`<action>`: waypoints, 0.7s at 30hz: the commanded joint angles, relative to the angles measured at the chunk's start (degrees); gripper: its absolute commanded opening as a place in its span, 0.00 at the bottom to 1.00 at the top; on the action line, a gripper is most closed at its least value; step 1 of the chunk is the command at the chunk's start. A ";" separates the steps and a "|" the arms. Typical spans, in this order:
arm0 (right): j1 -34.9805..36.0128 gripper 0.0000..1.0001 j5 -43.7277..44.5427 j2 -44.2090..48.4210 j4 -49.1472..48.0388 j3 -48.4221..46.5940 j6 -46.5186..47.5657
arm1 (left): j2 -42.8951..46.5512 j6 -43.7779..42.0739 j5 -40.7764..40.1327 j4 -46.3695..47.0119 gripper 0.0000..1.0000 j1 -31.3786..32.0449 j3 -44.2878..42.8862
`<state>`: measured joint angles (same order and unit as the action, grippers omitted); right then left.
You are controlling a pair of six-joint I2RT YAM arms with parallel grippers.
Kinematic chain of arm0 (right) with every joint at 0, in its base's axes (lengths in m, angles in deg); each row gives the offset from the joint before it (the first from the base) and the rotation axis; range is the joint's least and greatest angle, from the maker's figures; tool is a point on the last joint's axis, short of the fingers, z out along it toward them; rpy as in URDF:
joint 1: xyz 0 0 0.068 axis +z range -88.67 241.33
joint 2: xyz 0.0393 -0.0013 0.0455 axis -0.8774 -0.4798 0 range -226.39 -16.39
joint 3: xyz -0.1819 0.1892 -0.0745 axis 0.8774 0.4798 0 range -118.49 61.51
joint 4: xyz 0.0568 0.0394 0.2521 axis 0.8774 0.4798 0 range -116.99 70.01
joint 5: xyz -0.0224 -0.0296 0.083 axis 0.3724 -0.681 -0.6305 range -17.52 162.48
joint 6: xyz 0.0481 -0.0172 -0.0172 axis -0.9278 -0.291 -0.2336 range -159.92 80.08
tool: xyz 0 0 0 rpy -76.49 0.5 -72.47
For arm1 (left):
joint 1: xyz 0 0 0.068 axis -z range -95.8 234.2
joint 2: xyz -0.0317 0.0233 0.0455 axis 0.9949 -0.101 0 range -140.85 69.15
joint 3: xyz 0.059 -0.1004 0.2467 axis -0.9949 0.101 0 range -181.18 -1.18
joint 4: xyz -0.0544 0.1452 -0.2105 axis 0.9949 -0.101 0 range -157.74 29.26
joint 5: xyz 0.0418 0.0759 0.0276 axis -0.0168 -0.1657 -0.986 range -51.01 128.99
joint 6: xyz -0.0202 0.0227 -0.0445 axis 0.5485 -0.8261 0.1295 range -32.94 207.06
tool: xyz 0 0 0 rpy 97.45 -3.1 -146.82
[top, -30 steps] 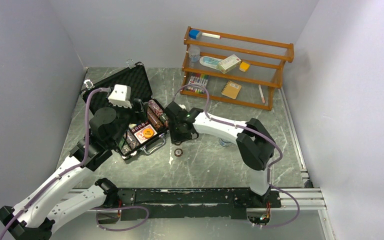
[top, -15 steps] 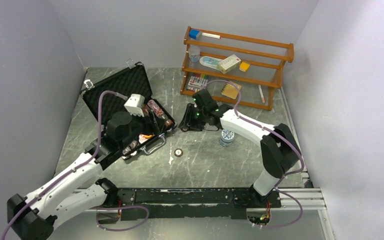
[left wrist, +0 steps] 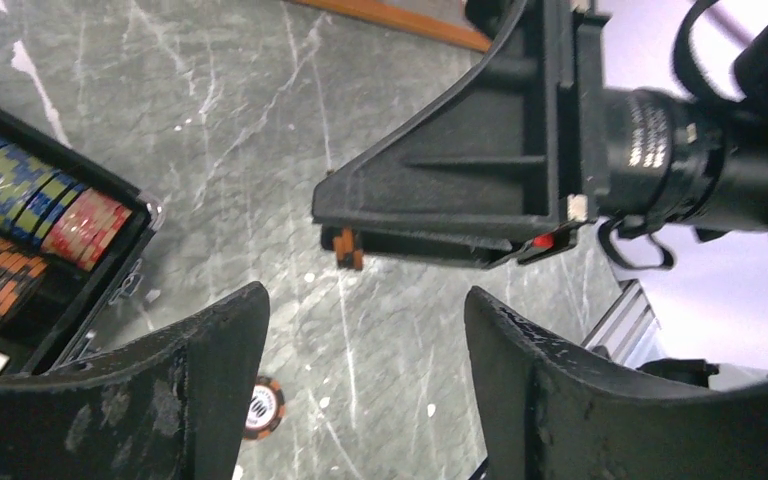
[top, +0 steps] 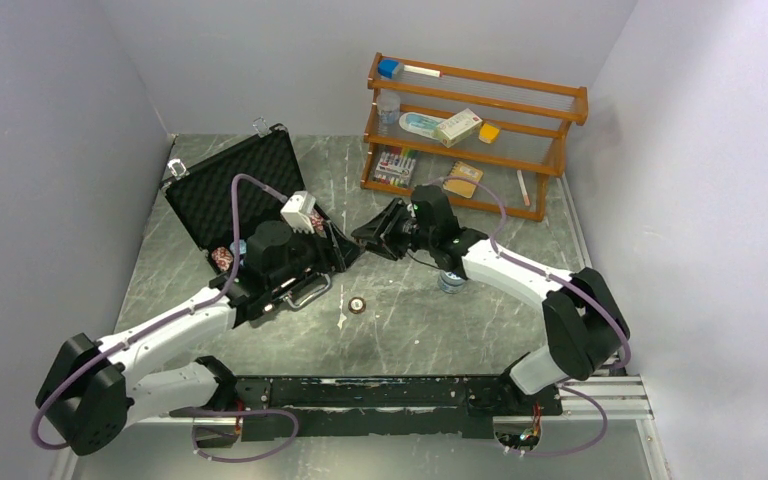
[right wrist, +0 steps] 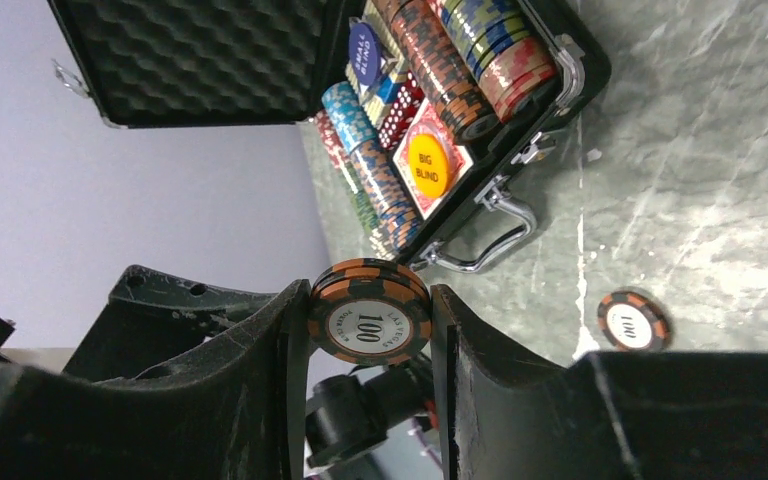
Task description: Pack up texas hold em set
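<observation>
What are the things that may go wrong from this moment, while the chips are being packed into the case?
1. The right gripper pinches a short stack of 100 chips only by its edges; it may slip out before reaching the open case.
2. The open left gripper faces the right one closely; they might collide.
3. The loose chip lying outside the case may be left out.

There were one case, one orange disc and a few loose pieces: a gripped short stack of chips inside the right gripper, a lying chip down beside it.
</observation>
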<state>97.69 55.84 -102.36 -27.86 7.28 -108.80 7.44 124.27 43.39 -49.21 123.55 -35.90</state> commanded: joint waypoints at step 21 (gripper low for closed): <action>-1.54 0.27 -3.87 1.70 -11.62 4.32 -12.72 | -8.60 3.03 -5.22 11.89 0.49 1.95 -1.49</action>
<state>96.62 52.93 -101.75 -37.48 12.89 -121.04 -0.03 128.25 39.83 -40.91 125.15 -35.72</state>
